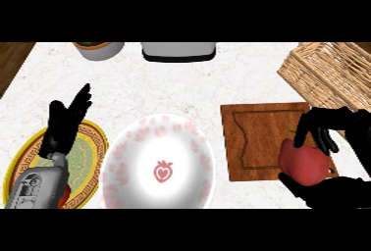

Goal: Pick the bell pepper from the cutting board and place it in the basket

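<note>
A red bell pepper [304, 164] with a green stem lies at the right edge of the brown cutting board [257, 142]. My right hand [330, 188] is curled round it, fingers [322, 133] over its top and thumb beneath, hiding part of it. The wicker basket [330, 71] stands at the back right, just beyond the board. My left hand [66, 120] rests open, fingers up, at the left over a yellow plate.
A white bowl [130, 162] with a strawberry heart sits in the middle front. A yellow patterned plate [91, 147] lies at the left. At the back stand a bowl-like pot [99, 49] and a grey appliance [179, 51].
</note>
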You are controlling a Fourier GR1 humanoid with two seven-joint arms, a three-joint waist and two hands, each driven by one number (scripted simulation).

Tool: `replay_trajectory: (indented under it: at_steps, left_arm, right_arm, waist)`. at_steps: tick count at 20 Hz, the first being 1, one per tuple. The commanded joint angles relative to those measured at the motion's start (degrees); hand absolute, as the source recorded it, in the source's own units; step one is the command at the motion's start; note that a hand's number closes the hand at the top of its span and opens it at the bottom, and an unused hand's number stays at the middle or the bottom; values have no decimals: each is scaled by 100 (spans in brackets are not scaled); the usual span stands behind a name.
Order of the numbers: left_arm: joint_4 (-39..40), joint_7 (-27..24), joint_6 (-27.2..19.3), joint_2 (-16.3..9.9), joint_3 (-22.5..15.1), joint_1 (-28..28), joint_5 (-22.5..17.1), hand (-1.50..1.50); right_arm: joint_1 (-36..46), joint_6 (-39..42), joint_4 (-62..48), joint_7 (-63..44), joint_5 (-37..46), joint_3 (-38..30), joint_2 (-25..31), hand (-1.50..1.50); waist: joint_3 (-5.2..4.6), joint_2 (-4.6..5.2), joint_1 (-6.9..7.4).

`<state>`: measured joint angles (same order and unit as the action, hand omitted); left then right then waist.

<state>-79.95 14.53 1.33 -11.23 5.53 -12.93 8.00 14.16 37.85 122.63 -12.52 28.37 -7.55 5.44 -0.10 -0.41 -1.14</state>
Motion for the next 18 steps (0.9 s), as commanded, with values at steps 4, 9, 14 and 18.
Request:
replay_trajectory:
  at_steps: [4, 9, 14, 18]
  left_arm:
    - [72, -143, 40, 32, -22, 73, 4, 0]
    - [45, 37, 177, -125, 80, -140, -79, 0]
    - [-70, -263, 132, 22, -67, 241, 8, 0]
    - [127, 14, 90, -15, -21, -211, 39, 0]
  right_arm:
    - [1984, 600, 131, -2393, -1795, -1380, 374, 150]
    - [3286, 368, -545, -3544, -2306, -1675, 1131, 150]
    - [3739, 814, -1452, -3128, -1649, -1556, 2431, 150]
    - [3693, 921, -2008, -2354, -764, -1194, 3160, 150]
  waist:
    - [-3, 12, 64]
    - [2, 17, 98]
    - [1, 52, 180]
    - [6, 97, 191]
